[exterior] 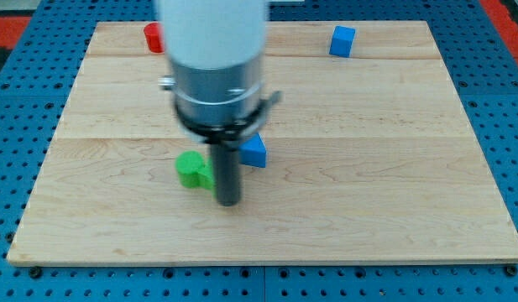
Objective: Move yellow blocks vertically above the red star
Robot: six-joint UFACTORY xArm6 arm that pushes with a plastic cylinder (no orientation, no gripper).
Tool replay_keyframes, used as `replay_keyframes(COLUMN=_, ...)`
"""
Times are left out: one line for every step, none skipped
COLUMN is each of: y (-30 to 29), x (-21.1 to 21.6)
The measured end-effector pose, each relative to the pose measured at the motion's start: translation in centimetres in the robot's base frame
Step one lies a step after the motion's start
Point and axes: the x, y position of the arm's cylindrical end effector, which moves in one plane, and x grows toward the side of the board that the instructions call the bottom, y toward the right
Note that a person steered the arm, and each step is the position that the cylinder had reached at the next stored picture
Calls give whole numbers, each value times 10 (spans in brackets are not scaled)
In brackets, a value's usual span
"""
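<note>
My tip (229, 202) rests on the wooden board (368, 168) left of centre, just right of a green block (192, 169) and just below-left of a blue block (253, 152). A red block (153, 37) sits at the view's top left, partly hidden behind the arm's white body (212, 42); its shape cannot be made out. No yellow block shows in the view. The arm hides part of the board's upper middle.
A blue cube (342, 40) sits near the board's top edge, right of centre. The board lies on a blue perforated base (15, 126).
</note>
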Motion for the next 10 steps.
replay_keyframes(y=32, x=-5)
replay_keyframes(y=106, x=-8)
replay_keyframes(y=114, x=-13)
replay_keyframes(y=114, x=-83)
replay_keyframes(y=106, x=-166)
replay_keyframes(y=107, x=-238)
replay_keyframes(y=107, x=-298)
replay_keyframes(y=54, x=-320)
replay_keyframes(y=28, x=-326)
replay_keyframes(y=4, x=-326)
